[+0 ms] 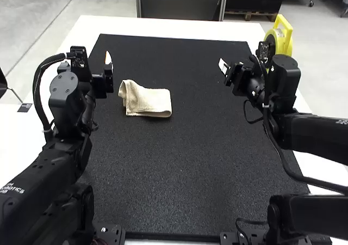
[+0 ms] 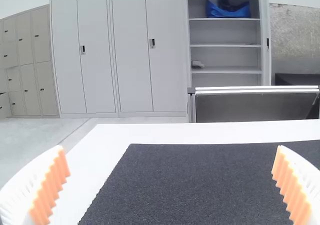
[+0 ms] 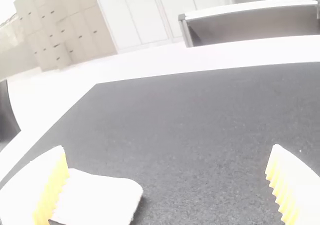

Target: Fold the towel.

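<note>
Left pincer and right pincer both gape wide, gripping nothing, each arm poised facing forward; the folded towel lies on the black mat, nearer the left pincer.

Cloth towel w/ rough nap, matt grainy mat, smooth tbl, semi-gloss plastic-look arm housing

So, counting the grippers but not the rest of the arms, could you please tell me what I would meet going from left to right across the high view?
The left arm's white-fingered gripper, the folded beige cloth towel, the right arm's white-fingered gripper, the bright yellow object with a handle.
</note>
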Tool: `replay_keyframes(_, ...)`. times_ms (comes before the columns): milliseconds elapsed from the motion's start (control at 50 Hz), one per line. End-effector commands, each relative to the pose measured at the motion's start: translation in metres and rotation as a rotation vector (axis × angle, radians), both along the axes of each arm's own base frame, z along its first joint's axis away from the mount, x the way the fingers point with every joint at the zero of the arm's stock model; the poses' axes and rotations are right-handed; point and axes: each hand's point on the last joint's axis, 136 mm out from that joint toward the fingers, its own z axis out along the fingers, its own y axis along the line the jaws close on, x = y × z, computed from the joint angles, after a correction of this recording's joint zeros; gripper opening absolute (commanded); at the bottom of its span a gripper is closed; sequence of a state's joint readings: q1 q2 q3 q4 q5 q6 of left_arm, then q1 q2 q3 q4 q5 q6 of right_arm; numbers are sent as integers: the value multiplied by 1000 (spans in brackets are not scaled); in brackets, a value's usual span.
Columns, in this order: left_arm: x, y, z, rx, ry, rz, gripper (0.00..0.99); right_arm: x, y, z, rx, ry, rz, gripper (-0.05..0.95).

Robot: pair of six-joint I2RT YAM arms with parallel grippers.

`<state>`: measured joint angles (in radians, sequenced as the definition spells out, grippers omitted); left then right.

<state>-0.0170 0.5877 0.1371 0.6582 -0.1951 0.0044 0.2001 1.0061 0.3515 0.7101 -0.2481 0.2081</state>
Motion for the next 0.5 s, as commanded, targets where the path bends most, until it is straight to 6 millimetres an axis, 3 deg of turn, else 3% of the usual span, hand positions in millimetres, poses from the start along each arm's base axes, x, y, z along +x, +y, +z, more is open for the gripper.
replay_keyframes(0,-6,6,8,29,-30,31,961,-5,-18,23,-2,-84,-59,913)
replay_keyframes(160,-16,10,13,61,-60,54,959,-19,-33,43,-13,-171,-99,913)
replay_keyframes(480,-34,15,8,90,-73,85,959,-40,-51,50,-19,-228,-110,913)
